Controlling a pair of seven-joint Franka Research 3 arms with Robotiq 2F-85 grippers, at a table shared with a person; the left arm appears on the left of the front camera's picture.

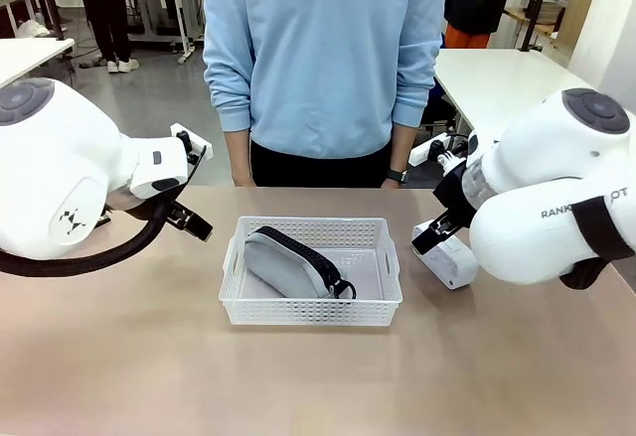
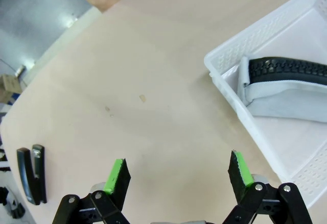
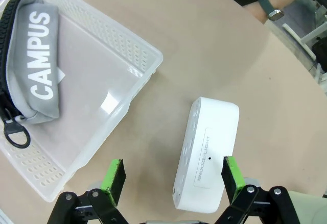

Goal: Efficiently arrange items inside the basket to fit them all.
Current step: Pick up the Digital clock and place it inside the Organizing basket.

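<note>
The white basket (image 1: 311,309) sits mid-table with the grey pouch (image 1: 288,263) lying inside along its left half, black zipper up. In the right wrist view the pouch (image 3: 37,68) reads CAMPUS, its ring pull at the basket's (image 3: 146,55) near corner. A small white box (image 3: 207,152) lies on the table just right of the basket, under my open right gripper (image 3: 173,175). My left gripper (image 2: 179,172) hangs open over bare table left of the basket (image 2: 225,56). The black stapler (image 2: 31,174) lies far off at the table edge. The pale green cup is partly in view at the bottom right corner of the right wrist view.
A person in a light blue sweatshirt (image 1: 323,54) stands at the far side, a hand with a wristwatch (image 3: 271,9) resting near the edge. The right half of the basket floor is bare. Both white arms flank the basket.
</note>
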